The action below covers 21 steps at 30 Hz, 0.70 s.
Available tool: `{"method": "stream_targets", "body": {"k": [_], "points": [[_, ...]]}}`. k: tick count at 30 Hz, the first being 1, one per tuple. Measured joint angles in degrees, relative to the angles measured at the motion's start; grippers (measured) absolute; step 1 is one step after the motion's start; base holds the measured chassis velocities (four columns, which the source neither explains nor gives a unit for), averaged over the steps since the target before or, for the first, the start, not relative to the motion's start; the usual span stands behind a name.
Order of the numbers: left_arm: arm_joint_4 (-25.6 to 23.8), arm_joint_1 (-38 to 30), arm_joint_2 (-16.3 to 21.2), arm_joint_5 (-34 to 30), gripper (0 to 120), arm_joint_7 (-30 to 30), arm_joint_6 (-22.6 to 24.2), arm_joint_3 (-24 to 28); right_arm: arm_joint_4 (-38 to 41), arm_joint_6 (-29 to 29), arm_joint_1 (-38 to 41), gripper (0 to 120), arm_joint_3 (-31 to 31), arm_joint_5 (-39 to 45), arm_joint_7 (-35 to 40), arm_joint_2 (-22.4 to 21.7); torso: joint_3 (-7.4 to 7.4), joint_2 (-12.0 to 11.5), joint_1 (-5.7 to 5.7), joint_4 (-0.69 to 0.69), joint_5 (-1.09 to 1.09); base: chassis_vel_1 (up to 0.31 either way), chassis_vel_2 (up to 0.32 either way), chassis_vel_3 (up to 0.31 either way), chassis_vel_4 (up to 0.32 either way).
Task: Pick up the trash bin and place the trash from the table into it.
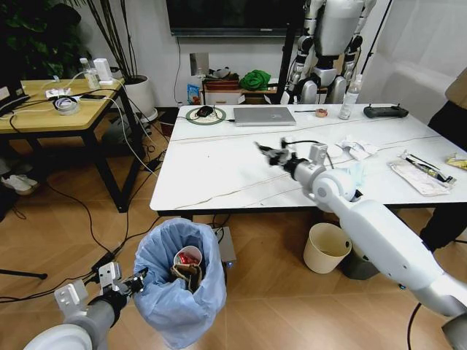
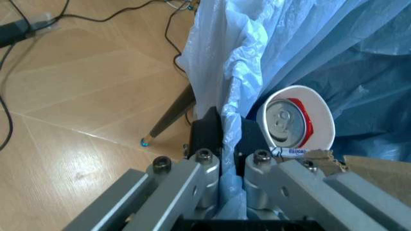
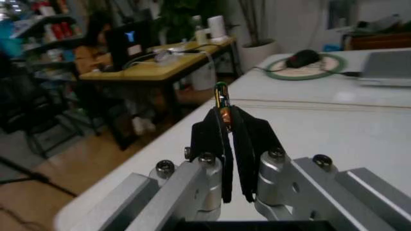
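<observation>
1. The table point(image 1: 219, 164) has a glossy white marble-look top with thin veins and black legs; it stands on a wood-plank floor point(image 1: 58, 240) crossed by black cables, with a smaller wooden-topped side table point(image 1: 51, 113) to the left.
2. On the marble top lie a closed grey laptop point(image 1: 264, 115), a round green mat point(image 1: 205, 115), crumpled white tissues point(image 1: 357, 149) and a clear plastic package point(image 1: 419, 175).
3. No writing can be read clearly.
4. The trash bin point(image 1: 179, 292), lined with a crinkled translucent light-blue bag, is low in front of the table, holding a white paper cup point(image 2: 297, 122) with a red can inside and brown cardboard point(image 1: 188, 275).
5. The left gripper point(image 2: 222, 137) is clamped on the bag-covered rim.
6. The right gripper point(image 3: 230, 132) hovers over the tabletop, pinching a small cylindrical battery point(image 3: 221, 98).
</observation>
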Motion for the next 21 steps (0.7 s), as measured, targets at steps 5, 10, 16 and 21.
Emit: {"method": "stream_targets", "body": {"k": [5, 10, 16, 21], "points": [[-0.1, 0.1, 0.0, 0.0, 0, 0.0, 0.0, 0.0, 9.0, 1.6, -1.0, 5, -8.7, 1.5, -0.4, -0.4, 0.0, 0.0, 0.0, -0.01, -0.02, 0.0, 0.0, 0.0, 0.0], [-0.4, 0.2, 0.0, 0.0, 0, -0.1, 0.1, -0.3, 12.3, 2.5, -2.2, 5, -15.3, 0.0, -0.8, -0.3, 0.0, 0.0, -0.01, -0.01, -0.02, 0.0, 0.0, 0.0, 0.0], [-0.7, 0.0, 0.1, -0.1, 0, -0.1, 0.1, -0.5, 13.3, 3.1, -3.1, 4, -19.2, -1.6, -1.0, 0.5, 0.0, 0.0, -0.01, -0.02, -0.01, 0.0, 0.0, 0.0, 0.0], [-0.7, -0.1, 0.0, -0.1, 0, -0.2, 0.2, -0.5, 13.3, 3.2, -3.3, 3, -20.2, -2.6, -1.0, 0.9, -0.01, 0.0, -0.01, -0.02, -0.02, 0.0, 0.0, 0.0, 0.0]]}}
